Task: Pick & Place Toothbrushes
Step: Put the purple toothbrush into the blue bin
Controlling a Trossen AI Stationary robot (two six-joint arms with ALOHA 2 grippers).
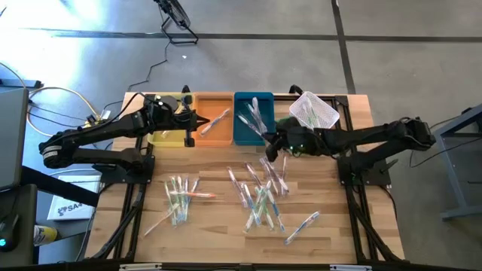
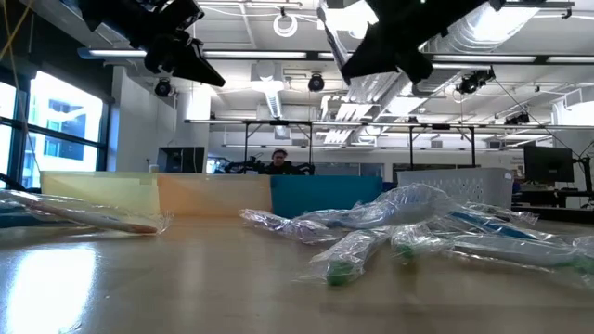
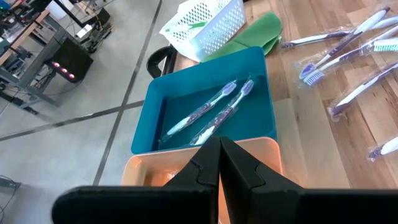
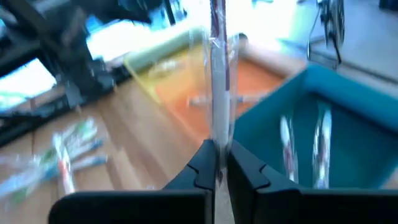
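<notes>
My right gripper [image 4: 217, 163] is shut on a clear-wrapped toothbrush [image 4: 217, 93] and hovers by the near right corner of the blue tray [image 1: 242, 139]. That tray holds two wrapped toothbrushes [image 3: 211, 112]. My left gripper [image 3: 219, 152] is shut with nothing in it, above the orange tray [image 1: 218, 102], where one toothbrush [image 1: 214, 122] lies. The yellow tray [image 1: 167, 137] stands left of the orange one. Many wrapped toothbrushes lie flat on the table in two loose heaps [image 1: 181, 197] [image 1: 260, 196]. My right gripper pinches the wrapped toothbrush between its two fingers, on the wrapper and handle [image 4: 217, 140] near one end. The brush runs on straight out past the fingertips, in line with them, and is lifted clear of the table.
A white mesh basket [image 1: 314, 111] and a green cloth [image 1: 290, 124] lie right of the blue tray at the table's far edge. Bare wood shows along the near edge and between the two heaps. A person [image 2: 278, 162] stands in the room beyond the table.
</notes>
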